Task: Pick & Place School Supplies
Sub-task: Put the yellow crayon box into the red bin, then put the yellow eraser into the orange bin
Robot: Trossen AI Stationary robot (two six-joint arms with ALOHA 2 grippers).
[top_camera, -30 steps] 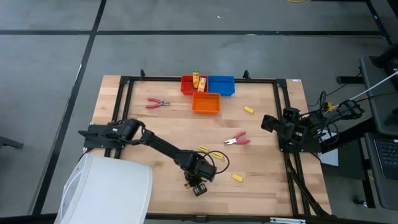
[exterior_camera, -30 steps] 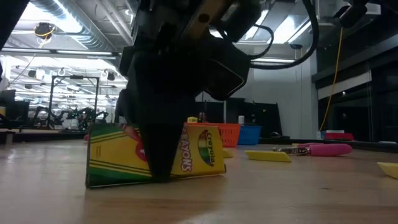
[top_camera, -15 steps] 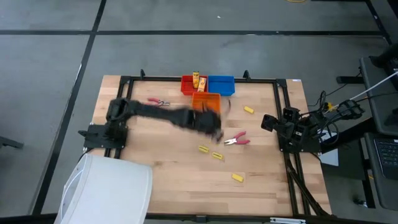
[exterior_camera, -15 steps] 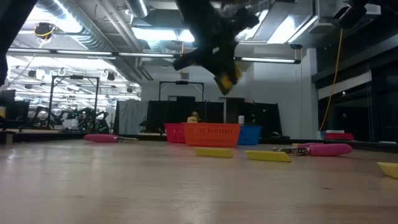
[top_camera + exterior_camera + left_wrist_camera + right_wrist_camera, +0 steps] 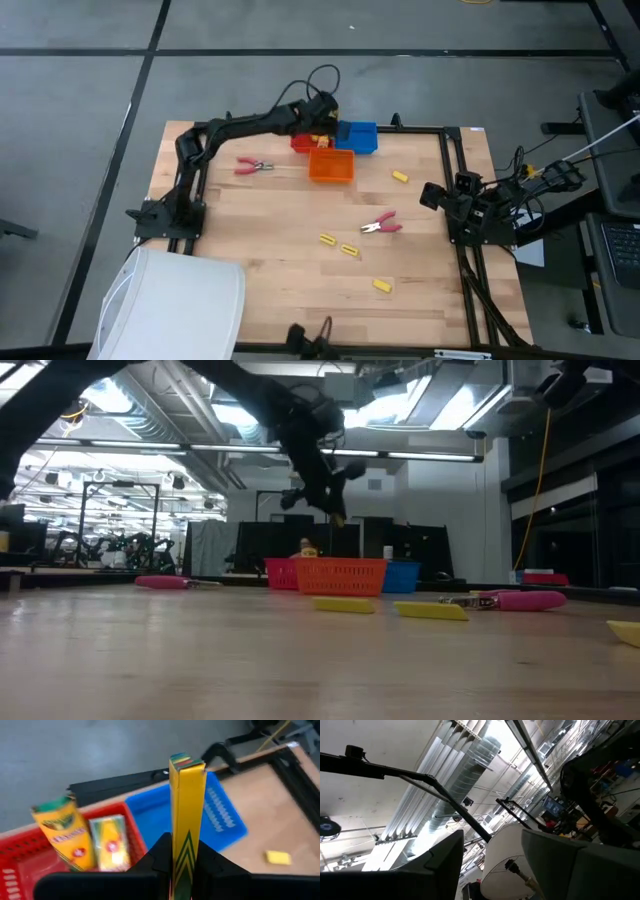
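Left gripper (image 5: 186, 862) pinches one crayon box (image 5: 186, 805) above the far red bin (image 5: 30, 855) holding two more boxes (image 5: 67, 837); two pink-handled tools (image 5: 252, 166), four yellow blocks (image 5: 400, 177) on the wooden table (image 5: 250, 240); right gripper's (image 5: 432, 196) jaws part open.

High view straight down; low view table-level; both share orange bin (image 5: 331, 166).

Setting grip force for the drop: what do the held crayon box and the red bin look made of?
The crayon box in the left gripper looks like thin printed cardboard, with sharp folded edges and a glossy print. The red bin looks like moulded plastic, smooth with slotted walls.
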